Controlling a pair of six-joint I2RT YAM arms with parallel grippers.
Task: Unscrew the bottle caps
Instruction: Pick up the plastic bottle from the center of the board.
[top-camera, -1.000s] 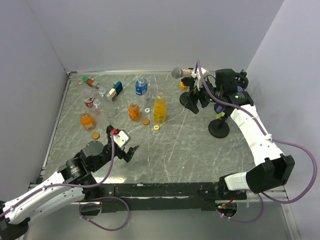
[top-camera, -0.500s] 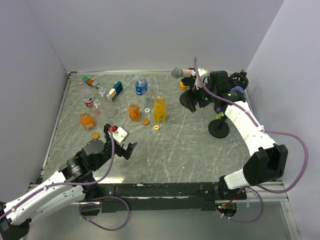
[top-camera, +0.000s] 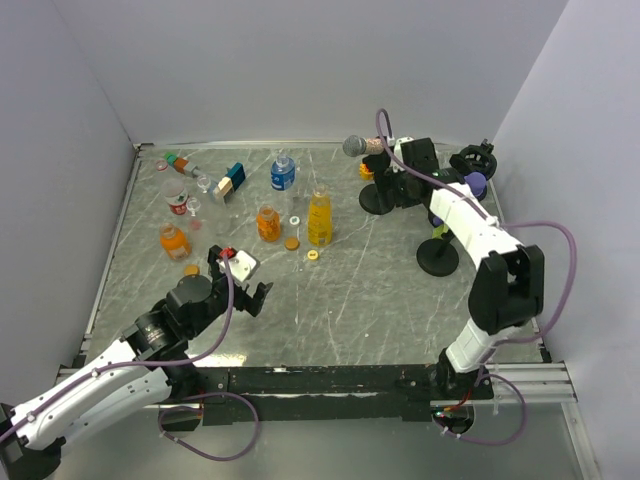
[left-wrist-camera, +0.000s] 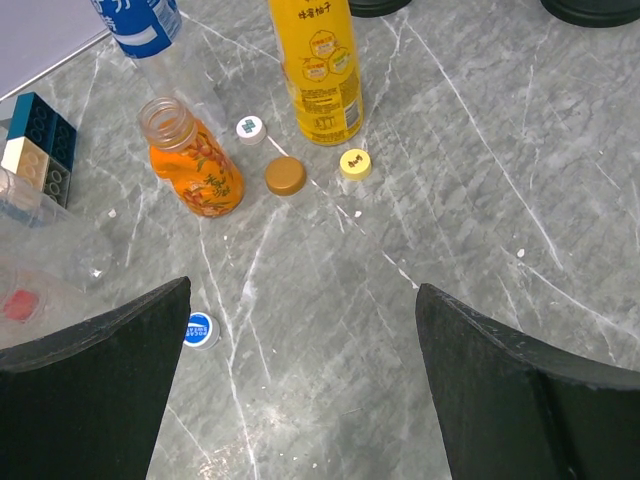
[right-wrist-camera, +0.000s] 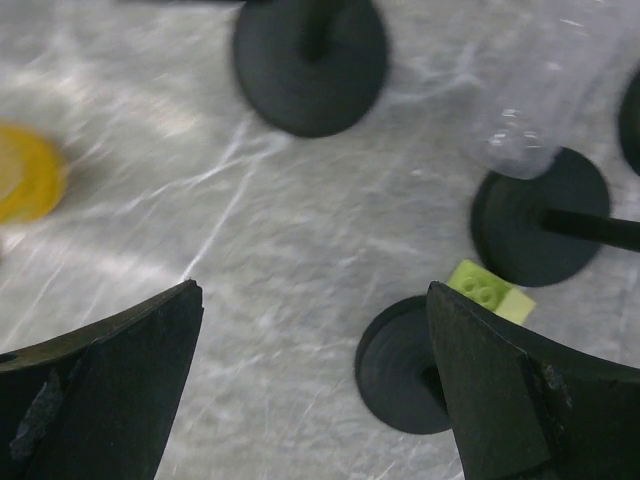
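Bottle caps: five lying loose on the table (left-wrist-camera: 480, 180). Orange cap (left-wrist-camera: 286, 176) and yellow cap (left-wrist-camera: 355, 163) just in front of the yellow bottle (left-wrist-camera: 320, 70), white cap (left-wrist-camera: 250, 128) just to its left, blue cap (left-wrist-camera: 200, 330) well nearer the left arm, another orange cap farther left. Close by on the left of the yellow bottle: squat orange bottle (left-wrist-camera: 190, 165), upright, mouth open. Beyond and left: clear bottle with blue label (top-camera: 283, 173); cap on or off, cannot tell. Farther left of the yellow bottle: second orange bottle (top-camera: 174, 240), top too small to read.

Left gripper (left-wrist-camera: 302, 290): jaws spread wide, pinching nothing, hanging above bare table on the near side of the yellow bottle. Right gripper (right-wrist-camera: 312, 290): jaws likewise spread and empty, well to the right of the yellow bottle, among black round stand bases (right-wrist-camera: 310, 65), with a green block (right-wrist-camera: 490, 292) and a blurred clear bottle (right-wrist-camera: 560, 90) nearby.

Likely risks: tipping the open orange bottle or scattering loose caps on a low reach by the left arm; spinning a light bottle together with its cap if twisted without a hold on the body from the other arm; clipping a stand base on the right arm's way out.
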